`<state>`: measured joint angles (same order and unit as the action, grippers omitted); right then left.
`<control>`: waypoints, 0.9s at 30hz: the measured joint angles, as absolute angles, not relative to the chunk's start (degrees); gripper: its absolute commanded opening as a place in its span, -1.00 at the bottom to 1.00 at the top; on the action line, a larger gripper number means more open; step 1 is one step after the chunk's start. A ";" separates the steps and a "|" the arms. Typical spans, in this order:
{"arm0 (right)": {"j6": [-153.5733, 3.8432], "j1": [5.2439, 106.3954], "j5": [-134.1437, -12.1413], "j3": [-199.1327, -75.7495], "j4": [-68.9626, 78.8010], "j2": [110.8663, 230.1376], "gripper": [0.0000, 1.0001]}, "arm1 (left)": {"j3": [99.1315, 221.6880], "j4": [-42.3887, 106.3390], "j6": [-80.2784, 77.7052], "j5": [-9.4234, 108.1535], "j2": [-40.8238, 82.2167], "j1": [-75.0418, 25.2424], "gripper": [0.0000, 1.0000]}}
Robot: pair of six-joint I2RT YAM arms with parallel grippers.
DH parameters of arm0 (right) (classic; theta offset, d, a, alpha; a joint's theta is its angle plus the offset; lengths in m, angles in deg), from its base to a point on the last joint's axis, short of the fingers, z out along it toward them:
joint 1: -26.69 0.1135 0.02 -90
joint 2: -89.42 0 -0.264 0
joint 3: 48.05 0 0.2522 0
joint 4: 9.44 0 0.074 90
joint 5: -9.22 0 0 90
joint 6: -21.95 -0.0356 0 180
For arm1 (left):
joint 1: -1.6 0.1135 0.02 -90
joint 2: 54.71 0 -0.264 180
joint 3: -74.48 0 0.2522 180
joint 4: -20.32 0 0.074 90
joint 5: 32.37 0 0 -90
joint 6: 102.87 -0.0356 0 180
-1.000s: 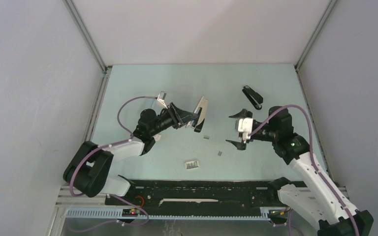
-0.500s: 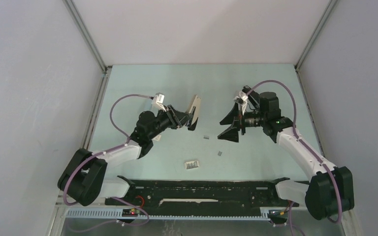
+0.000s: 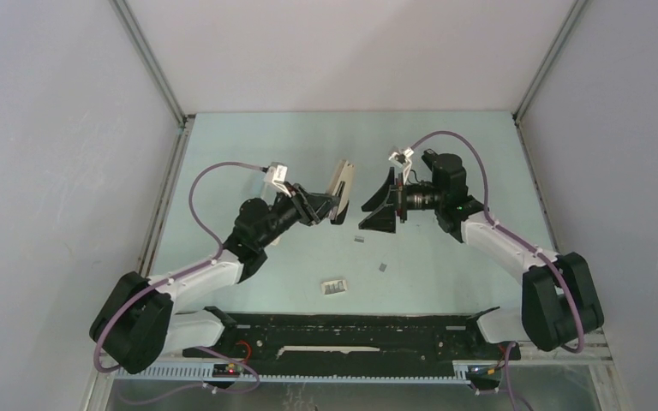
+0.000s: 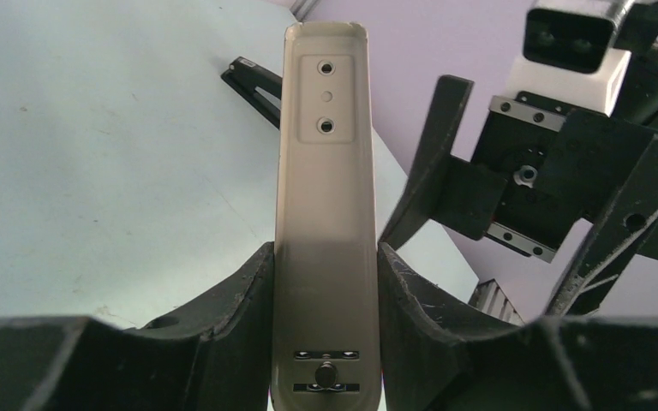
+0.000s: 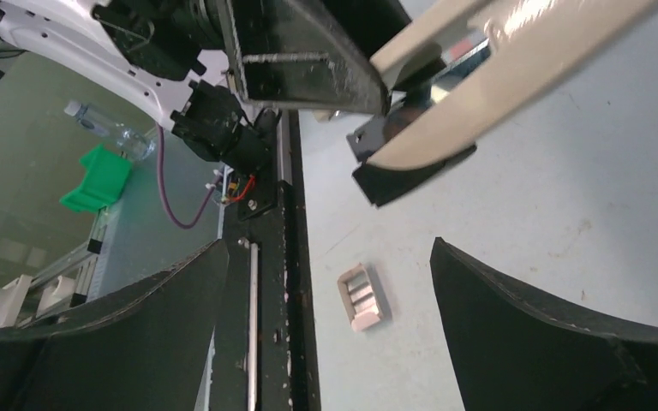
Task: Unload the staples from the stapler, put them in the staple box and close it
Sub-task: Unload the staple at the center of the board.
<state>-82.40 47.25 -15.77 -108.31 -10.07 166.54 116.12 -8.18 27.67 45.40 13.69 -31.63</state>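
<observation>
1. The left gripper (image 3: 320, 206) grasps the beige stapler (image 4: 326, 171) toward its front end and holds it raised off the bench (image 3: 248, 145), probably to give the other arm access.
2. The right gripper (image 5: 329, 247), at the stapler's 3 o'clock, faces it with jaws released wide and empty.
3. Loose staples (image 3: 359, 240) lie on the bench at 5 o'clock.
4. A small block (image 3: 335, 286) lies at 6 o'clock, clear of the approach.

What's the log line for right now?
left jaws: shut on stapler | right jaws: open, near it | staples: bits on table
</observation>
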 measured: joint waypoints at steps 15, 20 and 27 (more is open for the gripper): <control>-94.73 49.15 -15.44 -108.31 -28.21 173.32 0.77 | 116.10 -18.87 34.51 40.26 14.22 -32.57 -1.00; -98.07 49.68 -14.35 -108.31 -32.52 173.32 0.60 | 116.10 -22.56 36.93 38.82 15.44 -32.62 -1.00; -105.17 49.96 -12.51 -108.31 -41.61 173.69 0.34 | 116.10 -24.57 37.81 37.33 16.23 -32.77 -1.00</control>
